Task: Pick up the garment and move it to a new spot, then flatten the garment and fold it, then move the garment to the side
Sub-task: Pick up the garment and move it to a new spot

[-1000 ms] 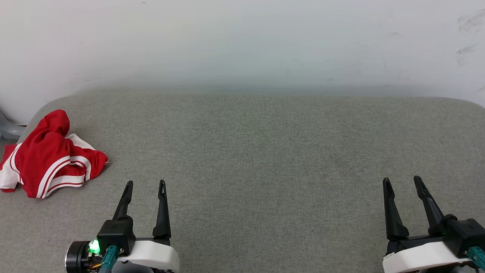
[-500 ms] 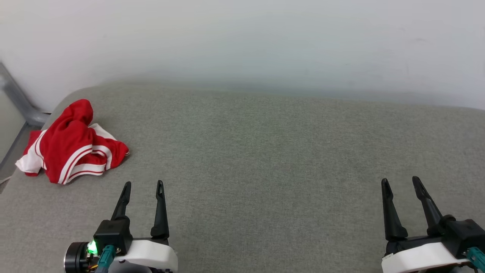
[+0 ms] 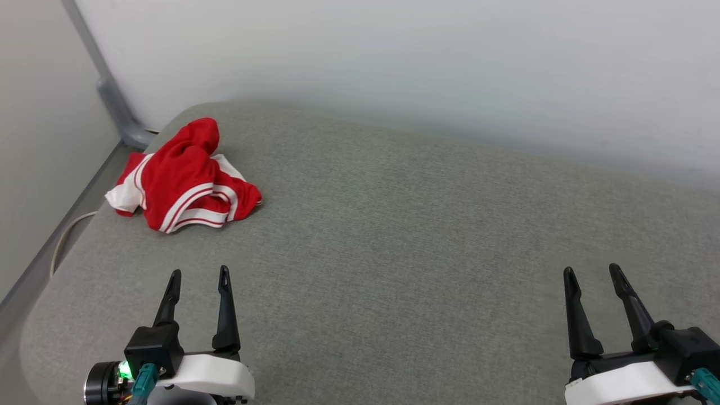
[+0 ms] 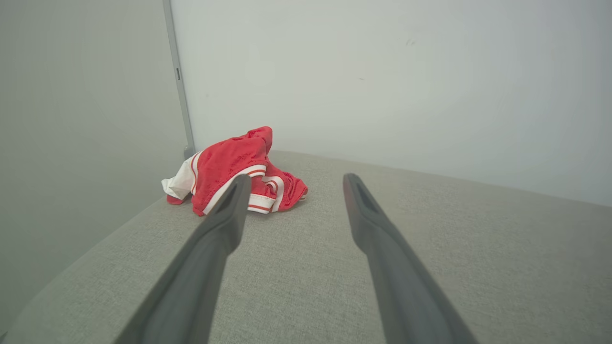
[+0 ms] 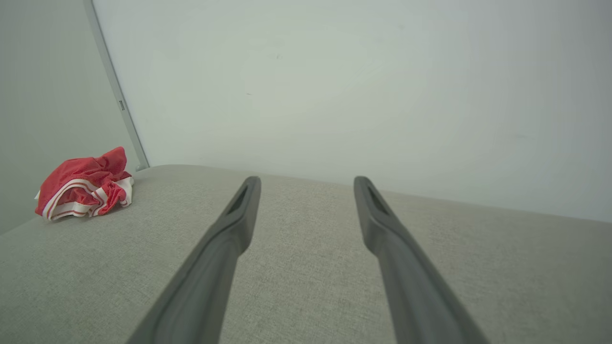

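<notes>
1. head view: the red jersey [image 3: 185, 177] lies crumpled at the far left corner of the grey padded surface [image 3: 405, 236].
2. it sits ahead of the left gripper [image 3: 199, 271], the nearer one; the right gripper [image 3: 590, 269] is well apart.
3. both pairs of jaws stand wide and empty.

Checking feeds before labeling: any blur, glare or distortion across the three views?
Head view: soft, even light, no glare, garment sharp. Left wrist view: left tool soft-edged, close to the lens. Right wrist view: grey post bows, which is wide-angle distortion.
</notes>
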Robot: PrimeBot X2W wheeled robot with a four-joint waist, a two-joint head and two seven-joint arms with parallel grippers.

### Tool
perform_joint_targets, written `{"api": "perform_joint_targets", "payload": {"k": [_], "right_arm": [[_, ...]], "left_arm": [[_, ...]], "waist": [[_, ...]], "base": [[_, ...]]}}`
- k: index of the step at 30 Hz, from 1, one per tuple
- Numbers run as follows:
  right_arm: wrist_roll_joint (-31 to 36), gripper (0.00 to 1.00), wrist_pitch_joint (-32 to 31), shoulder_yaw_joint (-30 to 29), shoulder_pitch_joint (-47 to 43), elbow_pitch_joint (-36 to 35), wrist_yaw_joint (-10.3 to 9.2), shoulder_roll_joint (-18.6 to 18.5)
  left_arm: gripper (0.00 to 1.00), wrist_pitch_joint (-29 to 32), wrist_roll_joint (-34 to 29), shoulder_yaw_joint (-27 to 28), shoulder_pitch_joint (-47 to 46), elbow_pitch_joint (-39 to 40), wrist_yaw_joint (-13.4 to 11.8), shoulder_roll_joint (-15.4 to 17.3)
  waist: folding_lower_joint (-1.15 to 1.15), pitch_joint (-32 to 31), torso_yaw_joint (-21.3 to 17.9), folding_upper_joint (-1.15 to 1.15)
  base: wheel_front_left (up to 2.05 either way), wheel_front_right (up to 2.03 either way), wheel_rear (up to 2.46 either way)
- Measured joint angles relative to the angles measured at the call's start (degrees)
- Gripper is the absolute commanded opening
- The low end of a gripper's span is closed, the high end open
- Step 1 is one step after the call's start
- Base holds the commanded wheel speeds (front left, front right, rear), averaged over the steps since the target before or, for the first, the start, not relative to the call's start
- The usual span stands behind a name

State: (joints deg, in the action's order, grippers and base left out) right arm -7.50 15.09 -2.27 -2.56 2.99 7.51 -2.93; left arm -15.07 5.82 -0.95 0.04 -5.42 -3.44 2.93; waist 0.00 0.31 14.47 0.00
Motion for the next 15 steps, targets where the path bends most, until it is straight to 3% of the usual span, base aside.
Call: {"api": "perform_joint_targets", "payload": {"k": [15], "right_arm": [[-0.10,1.00,0.00,0.90,-0.03,-0.02,0.00,-0.01]], "left_arm": [[1.00,0.00,0.70,1.63,0.07,-0.20,0.40,0.00]], "waist": [[0.00,0.22,10.31,0.00]], "base": [[0.00,0.00,0.00]]}}
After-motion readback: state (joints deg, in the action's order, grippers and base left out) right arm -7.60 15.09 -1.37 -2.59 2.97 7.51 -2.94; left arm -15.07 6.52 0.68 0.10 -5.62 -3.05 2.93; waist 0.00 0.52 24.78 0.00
